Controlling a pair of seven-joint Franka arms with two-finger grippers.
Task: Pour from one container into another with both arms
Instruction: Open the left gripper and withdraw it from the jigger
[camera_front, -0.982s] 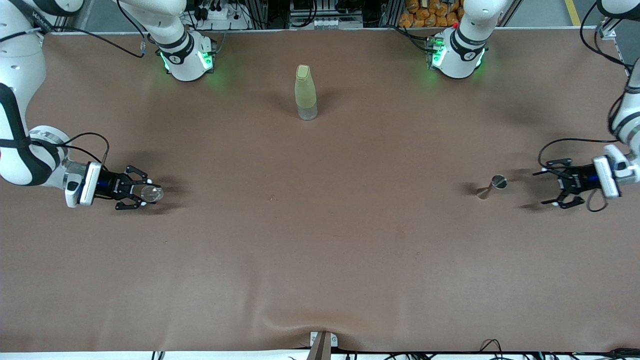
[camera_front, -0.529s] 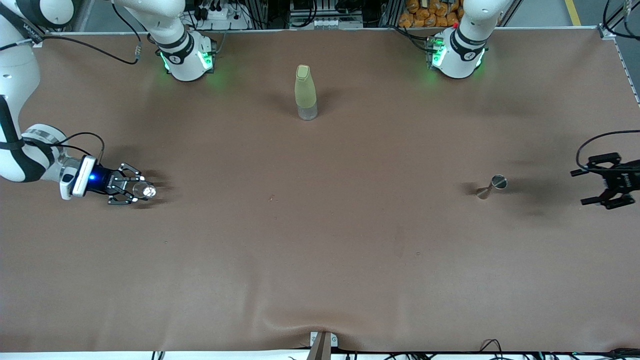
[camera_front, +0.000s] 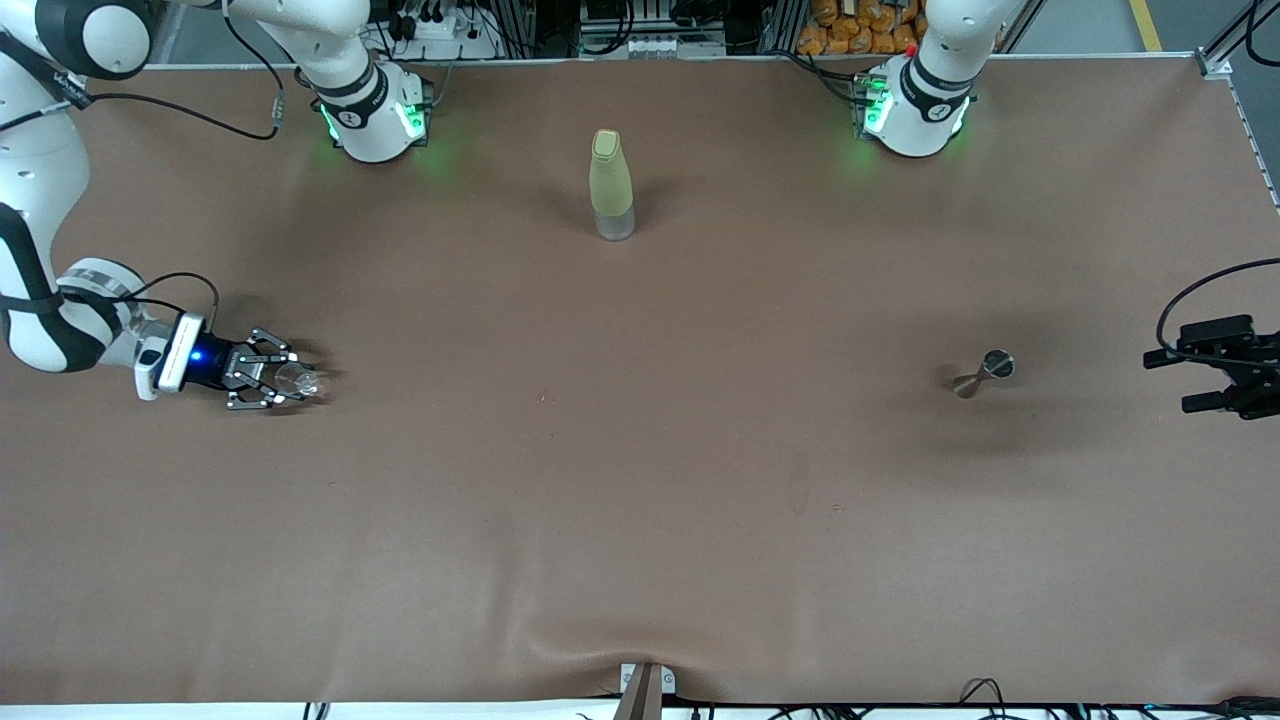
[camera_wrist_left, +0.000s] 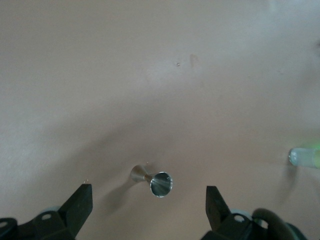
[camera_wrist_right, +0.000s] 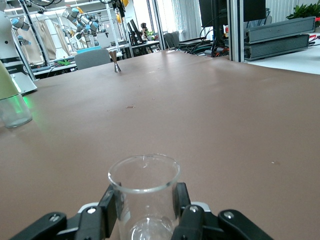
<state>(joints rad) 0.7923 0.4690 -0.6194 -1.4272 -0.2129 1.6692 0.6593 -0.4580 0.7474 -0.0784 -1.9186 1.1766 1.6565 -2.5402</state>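
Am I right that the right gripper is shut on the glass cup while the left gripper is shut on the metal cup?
Not quite: the left gripper is open and holds nothing; the left wrist view shows the metal cup standing free on the table. The right gripper is indeed shut on the glass cup.

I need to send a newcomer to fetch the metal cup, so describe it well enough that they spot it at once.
Start at the brown table and go toward the left arm's end, where the open left gripper hangs. Beside it stands the metal cup, nearer the front camera than the tall yellow-green bottle. It is tiny, silver-grey and hourglass-shaped, unlike the clear glass cup in the right gripper.
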